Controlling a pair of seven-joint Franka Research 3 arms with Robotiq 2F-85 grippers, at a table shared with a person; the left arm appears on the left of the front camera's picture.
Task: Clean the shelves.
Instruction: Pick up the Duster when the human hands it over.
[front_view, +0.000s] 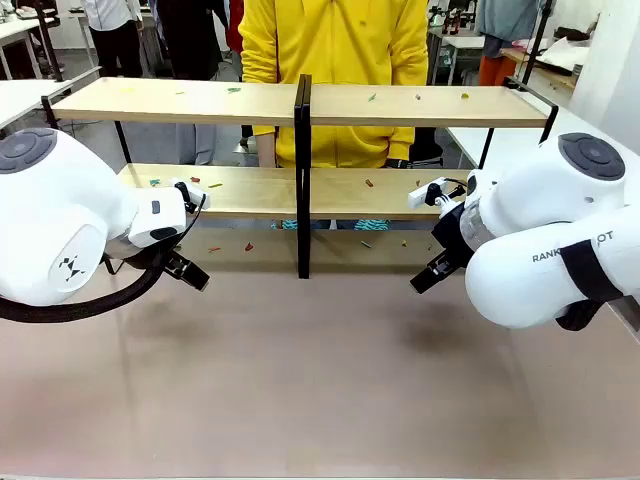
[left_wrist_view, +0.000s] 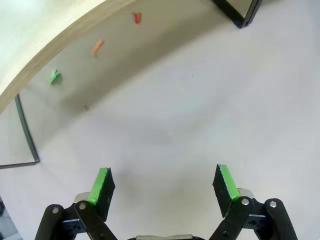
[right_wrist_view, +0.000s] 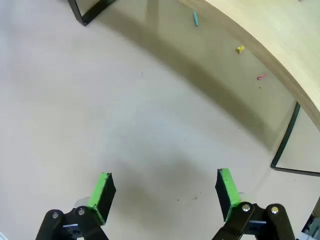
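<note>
The shelves (front_view: 400, 105) are a two-tier light-wood rack on a black frame with a centre post (front_view: 303, 180), standing at the table's far side. Small coloured scraps lie on both boards and on the tabletop under them, such as a green scrap (left_wrist_view: 55, 76), an orange scrap (left_wrist_view: 97, 47) and a yellow scrap (right_wrist_view: 240, 49). My left gripper (left_wrist_view: 165, 186) hangs open over bare tabletop, short of the lower board's edge (left_wrist_view: 45, 55). My right gripper (right_wrist_view: 165, 189) is also open above the table, near the board edge (right_wrist_view: 270, 40). Both hold nothing.
A person in a yellow top (front_view: 335, 60) stands behind the rack. The grey-brown tabletop (front_view: 320, 380) stretches bare in front of both arms. A black frame leg (right_wrist_view: 285, 145) stands at the right, another black leg (left_wrist_view: 27, 135) at the left.
</note>
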